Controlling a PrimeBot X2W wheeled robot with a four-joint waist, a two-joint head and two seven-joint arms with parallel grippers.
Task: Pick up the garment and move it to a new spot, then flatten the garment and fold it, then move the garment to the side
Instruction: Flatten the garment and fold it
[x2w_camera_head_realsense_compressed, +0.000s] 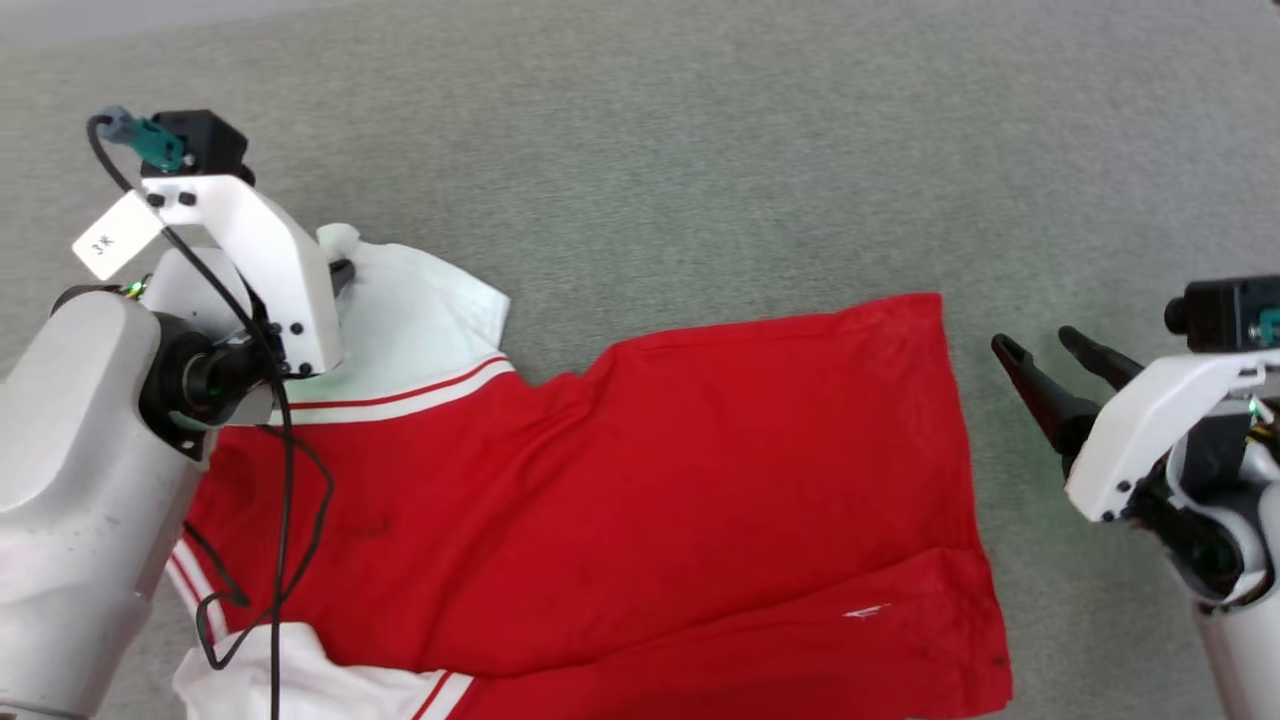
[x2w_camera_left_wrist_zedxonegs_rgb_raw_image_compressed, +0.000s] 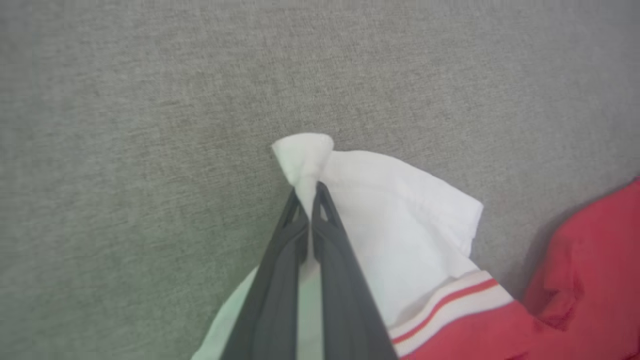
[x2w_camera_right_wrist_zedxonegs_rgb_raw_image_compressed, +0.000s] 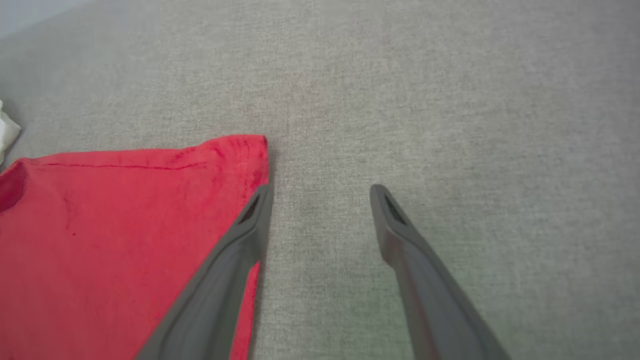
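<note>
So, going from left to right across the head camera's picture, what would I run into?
First the left end effector pinching a white sleeve → red body of the garment → bare grey surface → open right end effector.

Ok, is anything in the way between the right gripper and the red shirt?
Nothing visible. The open right gripper sits just off the hem edge of the garment, with only bare grey surface between them.
</note>
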